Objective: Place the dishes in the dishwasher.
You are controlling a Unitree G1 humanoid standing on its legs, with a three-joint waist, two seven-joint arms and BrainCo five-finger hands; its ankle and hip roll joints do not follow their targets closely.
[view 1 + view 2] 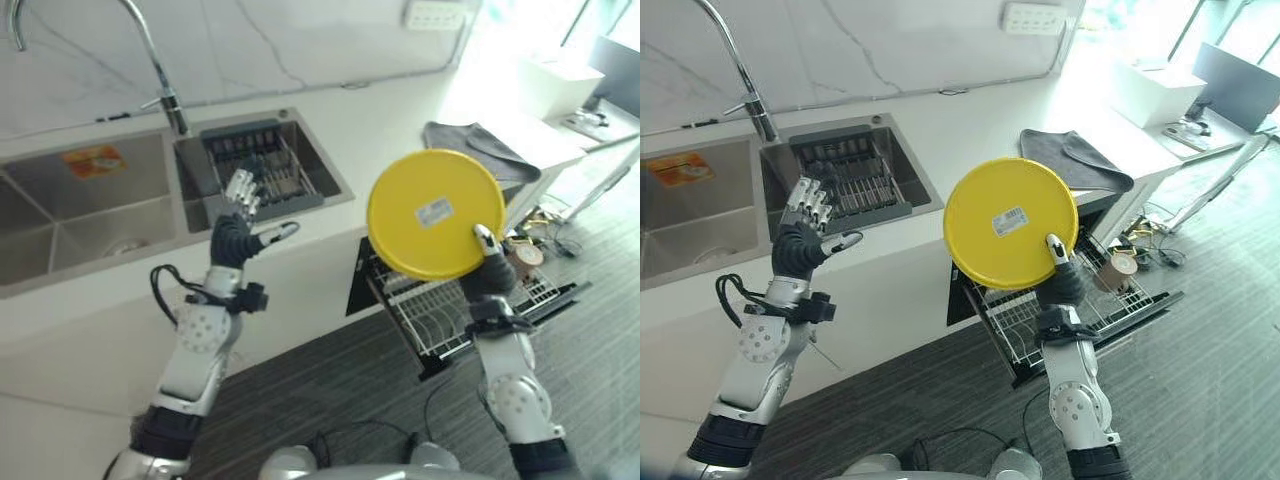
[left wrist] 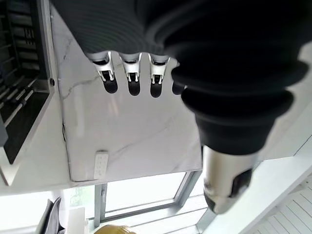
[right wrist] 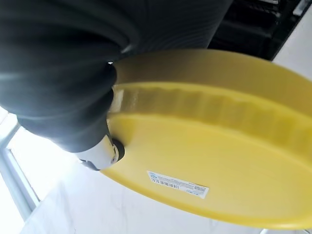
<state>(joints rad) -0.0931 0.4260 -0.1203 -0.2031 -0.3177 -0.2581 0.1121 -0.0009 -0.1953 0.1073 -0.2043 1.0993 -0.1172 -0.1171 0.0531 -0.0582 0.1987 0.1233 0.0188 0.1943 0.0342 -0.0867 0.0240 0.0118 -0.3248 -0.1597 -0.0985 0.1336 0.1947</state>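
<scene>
Holding a round yellow plastic plate (image 1: pixel 432 212) upright at centre right of the frame, underside and white label facing the camera, the right robot hand (image 1: pixel 487 262) pinches its lower rim, thumb across the near face. Below it, lower right, the white wire dishwasher rack (image 1: pixel 440 310) stands pulled out from under the white tabletop (image 1: pixel 390 120). Left robot hand (image 1: pixel 240 205), centre left, raised with fingers straight, empty, before the steel sink (image 1: pixel 90 210) holding a dark dish drainer (image 1: pixel 262 165). Grey folded cloth (image 1: pixel 480 148), upper right.

Kitchen, sink (image 1: pixel 80 215), faucet (image 1: pixel 150 55), open dishwasher (image 1: pixel 455 305)
</scene>
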